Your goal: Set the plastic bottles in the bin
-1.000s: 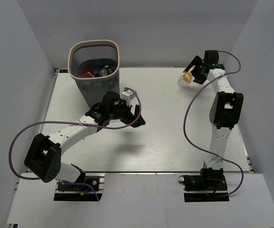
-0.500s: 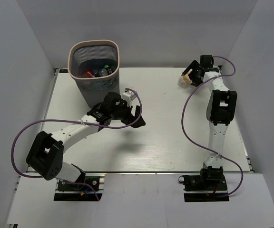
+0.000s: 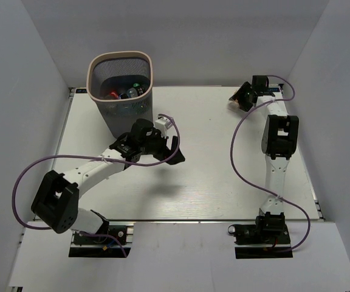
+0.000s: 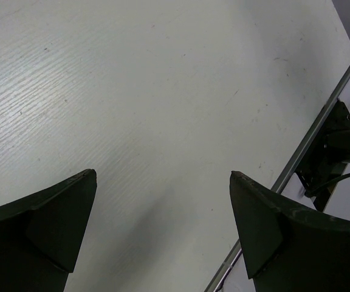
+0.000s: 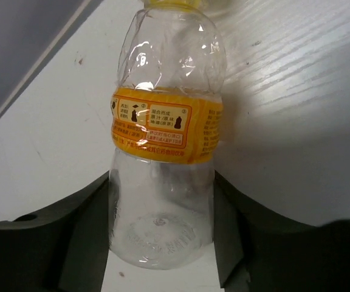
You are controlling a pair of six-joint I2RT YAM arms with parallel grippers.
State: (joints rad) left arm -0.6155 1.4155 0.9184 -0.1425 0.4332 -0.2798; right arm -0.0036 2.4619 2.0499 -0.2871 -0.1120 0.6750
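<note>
**Bin well left of my right hand**

My left hand hangs spread above the surface, near the bin. Farther out, my right hand clamps 1 orange-labelled bottle, cap pointing away from the wrist.

Only one printed thing for you right now: the orange-yellow label wrapped round the small bottle in the right wrist view. On it there's a red-bordered panel holding a few rows of tiny dark characters, East Asian script by the look, too small for you to read. Above it sit two little dark pictograms with more fine print. Further print curls off round the label's right side, blurred. Up top, the bottles in the bin show colour patches only, nothing legible.
</note>
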